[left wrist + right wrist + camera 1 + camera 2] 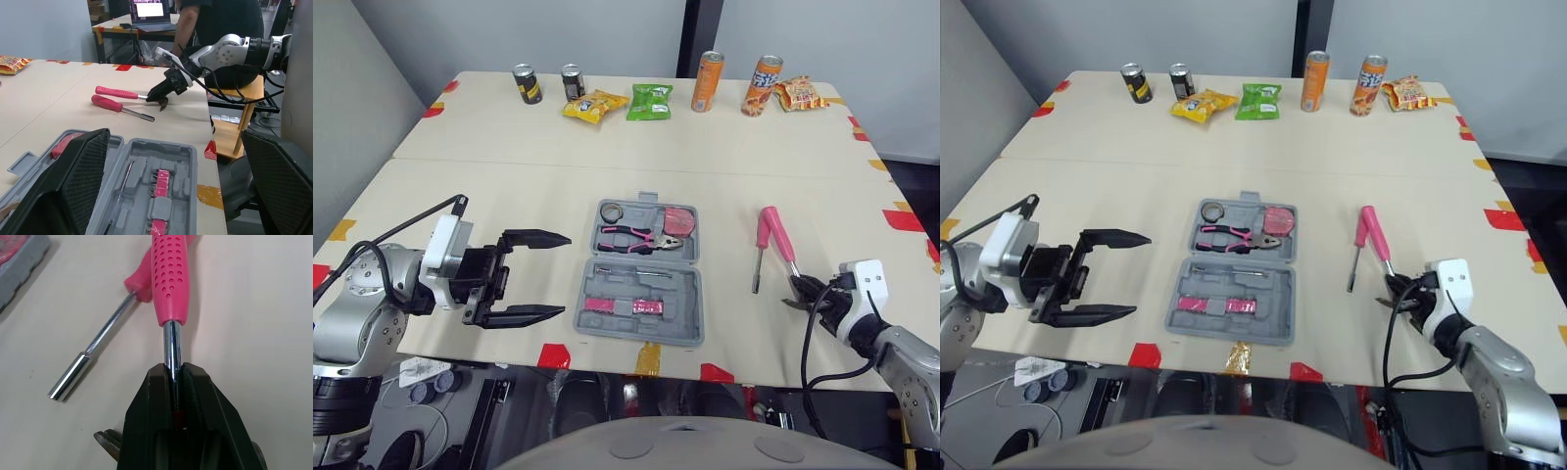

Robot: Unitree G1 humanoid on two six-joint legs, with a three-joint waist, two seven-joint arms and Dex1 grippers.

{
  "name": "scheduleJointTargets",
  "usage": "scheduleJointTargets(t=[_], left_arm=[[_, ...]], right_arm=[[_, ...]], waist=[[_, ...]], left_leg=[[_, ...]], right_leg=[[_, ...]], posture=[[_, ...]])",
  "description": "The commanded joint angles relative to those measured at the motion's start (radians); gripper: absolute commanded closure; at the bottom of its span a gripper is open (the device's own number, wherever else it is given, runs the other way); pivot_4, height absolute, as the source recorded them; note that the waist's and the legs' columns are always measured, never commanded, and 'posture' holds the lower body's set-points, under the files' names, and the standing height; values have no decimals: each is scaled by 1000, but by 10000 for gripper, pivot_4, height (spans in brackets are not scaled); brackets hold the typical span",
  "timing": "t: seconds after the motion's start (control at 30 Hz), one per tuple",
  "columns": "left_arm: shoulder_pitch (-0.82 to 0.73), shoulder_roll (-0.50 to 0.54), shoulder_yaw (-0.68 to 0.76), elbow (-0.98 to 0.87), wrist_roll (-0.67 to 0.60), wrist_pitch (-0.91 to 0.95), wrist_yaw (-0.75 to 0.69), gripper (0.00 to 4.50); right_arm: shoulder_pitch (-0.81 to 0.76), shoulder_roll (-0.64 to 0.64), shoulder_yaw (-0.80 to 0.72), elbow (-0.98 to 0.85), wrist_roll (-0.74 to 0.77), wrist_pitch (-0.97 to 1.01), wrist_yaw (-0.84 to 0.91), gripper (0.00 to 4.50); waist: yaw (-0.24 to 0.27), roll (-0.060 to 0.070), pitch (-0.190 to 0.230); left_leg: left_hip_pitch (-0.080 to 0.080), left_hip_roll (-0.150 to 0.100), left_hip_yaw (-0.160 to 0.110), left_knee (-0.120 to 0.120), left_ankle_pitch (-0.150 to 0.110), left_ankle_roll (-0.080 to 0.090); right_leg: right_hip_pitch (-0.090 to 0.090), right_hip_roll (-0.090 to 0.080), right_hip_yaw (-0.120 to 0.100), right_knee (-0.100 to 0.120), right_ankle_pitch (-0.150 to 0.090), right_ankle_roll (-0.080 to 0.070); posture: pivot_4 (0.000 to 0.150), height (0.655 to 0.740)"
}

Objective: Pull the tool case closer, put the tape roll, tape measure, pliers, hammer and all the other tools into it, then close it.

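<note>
**Open tool case and its surroundings.** The grey tool case (pixel 689 311) lies open at the middle of the surface (pixel 509 186), close to its near edge.

- **Far half of the case:** holds a tape roll (pixel 613 211) at the left, pink-handled pliers (pixel 641 238) just near of it, and a red tape measure (pixel 679 219) at the right.
- **Near half of the case:** holds a slim metal rod (pixel 626 275) and a row of pink bit holders (pixel 625 305).
- **Right of the case:** a pink-handled hammer (pixel 168 279) and a pink-handled driver (pixel 93 360) lie on the surface, their grips touching.
- **Right claw:** the right claw (pixel 172 377) is clamped on the hammer's chrome shaft just below the grip.
- **Left claw:** the left claw (pixel 533 275) hangs left of the case with its fingers wide apart, holding nothing.
- **Far edge, left to right:** two dark cans (pixel 527 83) (pixel 573 81), a yellow snack bag (pixel 595 105), a green snack bag (pixel 649 101), two orange cans (pixel 707 81) (pixel 763 85) and an orange snack bag (pixel 798 94). Their printing is too small to read.
- **Surface margins:** red and yellow tape marks (pixel 553 354) dot the edges.
</note>
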Motion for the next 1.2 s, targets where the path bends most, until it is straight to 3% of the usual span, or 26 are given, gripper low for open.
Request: scheduleJointTargets(t=[0.03,0.5,0.57,0.67,1.1,1.2], left_arm=[[-1,1,15,0,-5,-11,-8,0],[-16,2,3,-3,-4,-7,-8,0],[-16,2,4,-3,-4,-6,-9,0],[-11,5,9,-6,-6,-6,-11,0],[-16,2,8,-4,-5,-8,-10,0],[-17,2,7,-5,-5,-8,-10,0]], right_arm=[[17,11,-46,-72,26,20,-50,44689],[-38,61,-32,-144,56,269,-261,44689],[-41,64,-36,-146,67,278,-260,35164],[-24,51,-34,-143,71,254,-228,25235],[18,-4,12,-72,-6,146,-162,25235],[17,3,18,-72,-1,156,-167,33355]], waist=[[0,0,0],[-5,0,-1],[-5,0,-1],[-5,0,-1],[-5,0,-1],[-5,0,-1]], left_leg=[[0,0,0,0,0,0],[7,0,0,-3,0,-1],[13,0,1,-6,0,-1],[13,-1,2,-8,0,-1],[13,-1,2,-8,0,-1],[13,-1,2,-8,0,0]], right_leg=[[0,0,0,0,0,0],[5,0,0,-2,0,0],[8,0,1,-3,0,0],[9,0,1,-5,0,0],[9,-1,1,-5,0,0],[9,-1,1,-5,0,0]], posture=[[1500,7400],[1500,7400],[1500,7400],[1500,7400],[1500,7400],[1500,7400]])
